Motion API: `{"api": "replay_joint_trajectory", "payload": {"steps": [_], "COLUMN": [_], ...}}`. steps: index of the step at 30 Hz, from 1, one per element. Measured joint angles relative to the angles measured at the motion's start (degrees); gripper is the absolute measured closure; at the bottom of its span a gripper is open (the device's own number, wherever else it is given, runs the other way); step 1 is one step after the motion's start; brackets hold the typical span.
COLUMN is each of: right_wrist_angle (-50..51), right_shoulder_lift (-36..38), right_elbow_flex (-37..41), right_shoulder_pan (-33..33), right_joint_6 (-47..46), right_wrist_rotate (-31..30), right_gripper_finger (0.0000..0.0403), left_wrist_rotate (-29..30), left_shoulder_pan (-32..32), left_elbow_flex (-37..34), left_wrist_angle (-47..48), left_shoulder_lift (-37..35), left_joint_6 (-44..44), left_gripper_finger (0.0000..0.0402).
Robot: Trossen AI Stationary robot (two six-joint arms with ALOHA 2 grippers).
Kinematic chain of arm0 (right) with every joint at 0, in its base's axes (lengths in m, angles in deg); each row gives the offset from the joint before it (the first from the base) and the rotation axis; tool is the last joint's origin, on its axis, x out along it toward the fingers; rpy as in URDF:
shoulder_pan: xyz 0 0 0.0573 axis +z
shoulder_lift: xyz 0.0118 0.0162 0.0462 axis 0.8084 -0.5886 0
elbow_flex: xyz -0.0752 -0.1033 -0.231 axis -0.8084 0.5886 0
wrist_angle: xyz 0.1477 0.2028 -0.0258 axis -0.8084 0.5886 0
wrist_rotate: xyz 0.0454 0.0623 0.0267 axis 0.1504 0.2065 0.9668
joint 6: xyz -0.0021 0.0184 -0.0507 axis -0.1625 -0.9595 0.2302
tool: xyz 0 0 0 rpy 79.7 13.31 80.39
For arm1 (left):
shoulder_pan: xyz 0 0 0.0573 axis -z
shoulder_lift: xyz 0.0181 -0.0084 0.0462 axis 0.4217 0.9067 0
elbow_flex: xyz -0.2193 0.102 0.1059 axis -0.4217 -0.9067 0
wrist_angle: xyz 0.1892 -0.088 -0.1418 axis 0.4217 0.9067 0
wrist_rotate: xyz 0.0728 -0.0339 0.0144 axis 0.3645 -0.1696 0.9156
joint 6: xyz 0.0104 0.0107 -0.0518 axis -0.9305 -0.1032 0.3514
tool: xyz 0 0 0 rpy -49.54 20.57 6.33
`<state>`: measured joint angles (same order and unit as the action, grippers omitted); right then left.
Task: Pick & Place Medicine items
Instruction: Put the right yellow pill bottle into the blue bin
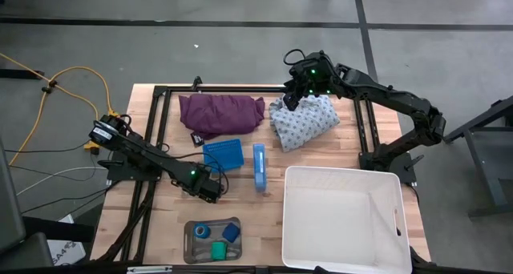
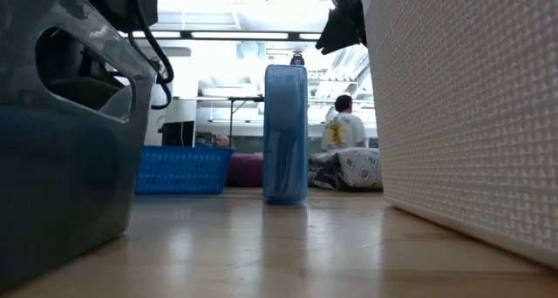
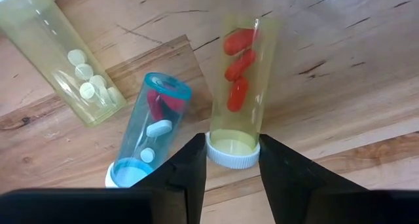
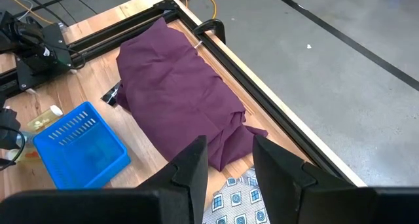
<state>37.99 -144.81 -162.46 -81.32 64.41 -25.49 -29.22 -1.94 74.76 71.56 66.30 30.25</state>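
Left gripper (image 3: 228, 175): low in the left-centre of the high view, down at the table; its fingers (image 3: 186, 178) stand either side of the white cap of a yellow vial with red capsules (image 3: 239, 86); whether they already press it cannot be told.
Other vials: a blue vial (image 3: 152, 129) with pale tablets lies just beside the left finger; a second yellow vial (image 3: 62, 54) with pale tablets sits at the upper left of the left wrist view, apart from the others.
Step in hand: judged to be closing on the red-capsule vial to lift it.
Doing it well: keep the cap centred between the fingers; close evenly so the round body does not roll; lift straight so the blue vial is not nudged.
Grey tray (image 1: 192, 240): lower centre of the high view, holding a blue roll (image 1: 202, 231), a green roll (image 1: 218, 248) and a blue block (image 1: 231, 231).
White bin (image 1: 343, 218): lower right.
Right gripper (image 4: 226, 162): upper centre of the high view, above a purple cloth (image 1: 220, 112) and patterned cloth (image 1: 303, 120); fingers slightly apart, holding nothing.
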Motion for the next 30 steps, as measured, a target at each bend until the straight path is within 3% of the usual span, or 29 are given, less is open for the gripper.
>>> {"api": "replay_joint_trajectory", "payload": {"steps": [12, 30], "right_wrist_angle": [0.0, 0.0], "right_shoulder_lift": [0.0, 0.0], "right_elbow_flex": [0.0, 0.0], "right_shoulder_pan": [0.0, 0.0], "right_joint_6": [0.0, 0.0], "right_wrist_rotate": [0.0, 0.0], "right_gripper_finger": [0.0293, 0.0293], "left_wrist_rotate": [-1.6, -0.8], "left_shoulder_pan": [0.0, 0.0], "left_elbow_flex": [0.0, 0.0], "left_wrist_angle": [-0.3, 1.5], "left_shoulder_lift": [-0.6, -13.1], "left_joint_6": [0.2, -3.0], "left_gripper_finger": [0.0291, 0.0282]}}
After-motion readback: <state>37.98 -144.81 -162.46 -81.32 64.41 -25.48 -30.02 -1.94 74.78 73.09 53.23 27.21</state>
